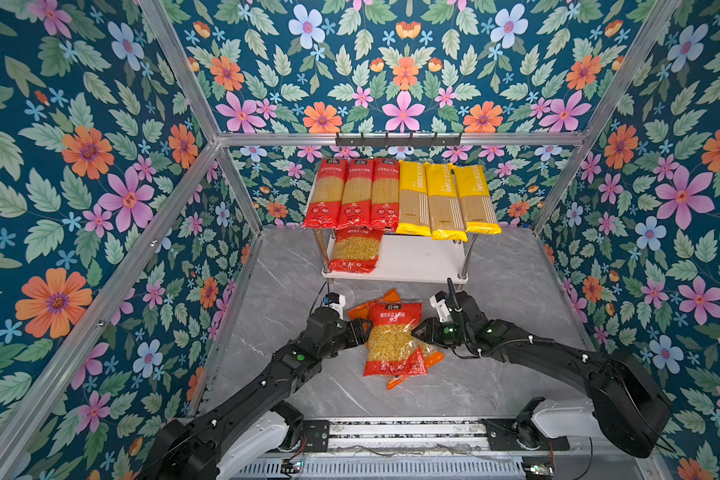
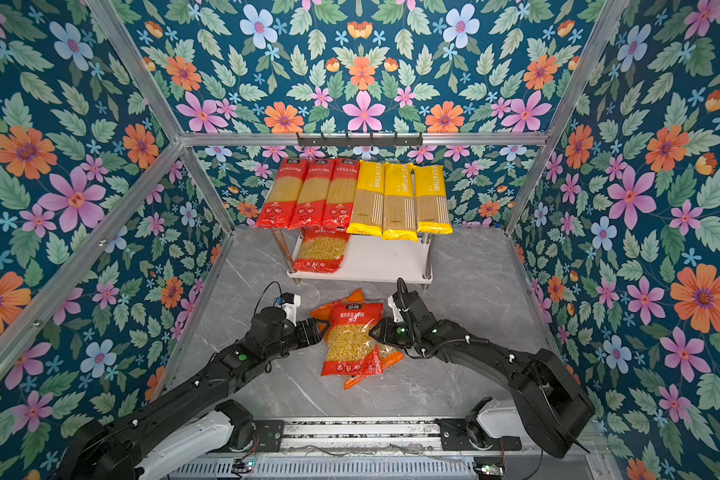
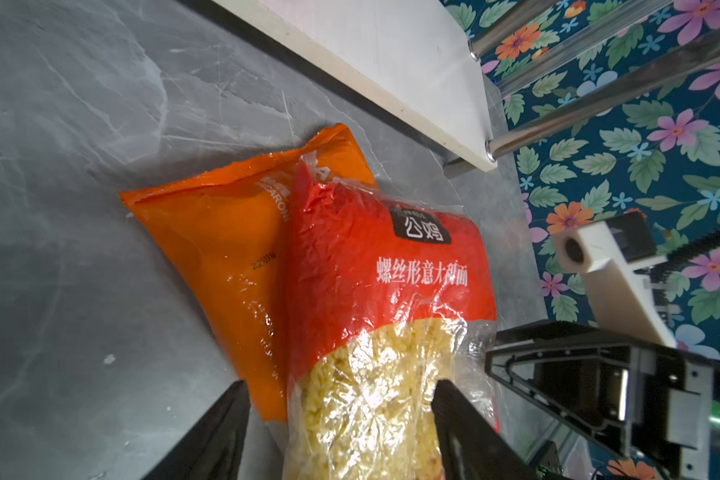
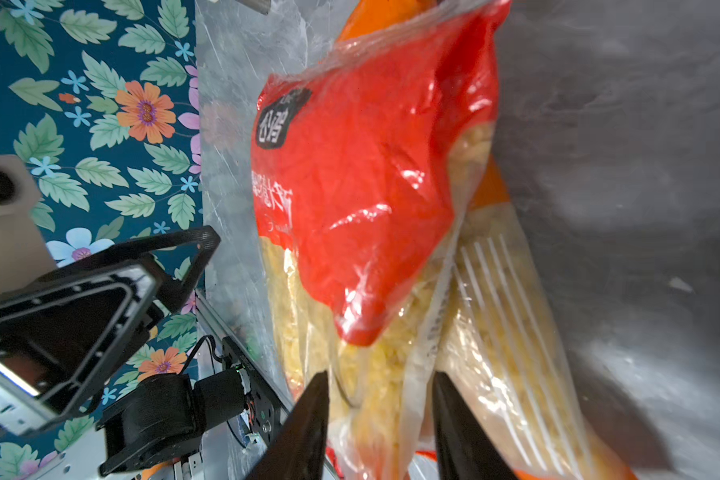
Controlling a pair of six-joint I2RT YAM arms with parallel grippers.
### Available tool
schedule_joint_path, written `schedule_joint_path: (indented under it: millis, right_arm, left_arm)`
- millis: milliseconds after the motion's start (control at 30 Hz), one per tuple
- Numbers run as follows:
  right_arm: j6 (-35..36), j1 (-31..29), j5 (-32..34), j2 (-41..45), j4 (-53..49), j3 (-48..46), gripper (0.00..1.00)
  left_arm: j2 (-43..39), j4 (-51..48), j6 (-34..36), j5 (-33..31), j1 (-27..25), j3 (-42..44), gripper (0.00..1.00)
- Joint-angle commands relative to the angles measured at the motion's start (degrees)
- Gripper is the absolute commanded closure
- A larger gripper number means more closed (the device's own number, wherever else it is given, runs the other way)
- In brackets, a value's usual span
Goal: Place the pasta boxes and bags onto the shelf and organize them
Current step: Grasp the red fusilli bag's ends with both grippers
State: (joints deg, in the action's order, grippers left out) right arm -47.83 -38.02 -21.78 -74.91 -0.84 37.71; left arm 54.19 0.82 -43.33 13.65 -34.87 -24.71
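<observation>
loose red bag [image 1: 391,340] lies long axis toward shelf [image 1: 420,262]
we see it between left pincer [image 1: 366,331], open, and right pincer [image 1: 415,332], grip unclear

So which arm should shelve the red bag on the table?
Right, probably: the right gripper straddles the red bag at its edge, and the shelf has bare space on that side.

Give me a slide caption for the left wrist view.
The left gripper straddles a red pasta bag lying on an orange bag, near the shelf.
</observation>
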Motion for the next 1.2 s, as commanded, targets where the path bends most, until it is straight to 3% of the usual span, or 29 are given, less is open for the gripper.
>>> schedule_joint_path:
  millis: [0,333,500,700,867,1033,1167]
  right_arm:
    - [0.3,-0.03,0.6,1.5,-2.65,0.25,0.55]
    - [-1.38,-1.47,-0.73,-2.02,0.32,2.28,0.55]
    - [-1.89,-2.44,-0.65,-5.18,2.02,3.16,0.66]
    - [-1.43,-2.49,0.35,-6.16,1.78,2.98,0.77]
    - [-0.16,-2.41,0.56,-5.29,-1.58,4.28,0.69]
    - [0.2,-2.61,0.6,-5.61,-1.85,4.3,0.68]
    - [0.12,-3.08,1.25,-6.56,0.18,3.48,0.77]
  left_arm:
    - [0.53,1.89,2.43,4.45,0.16,0.59,0.28]
    - [7.81,14.7,0.48,12.26,-0.28,4.22,0.3]
    - [11.73,19.14,0.26,13.21,-0.7,5.87,0.35]
    - [11.28,17.79,1.4,12.7,-0.82,6.32,0.38]
    - [9.55,11.62,4.19,9.8,-0.81,5.99,0.29]
    - [14.76,18.77,1.98,12.6,-1.13,6.48,0.33]
    - [16.53,20.92,1.52,12.72,-2.68,5.05,0.38]
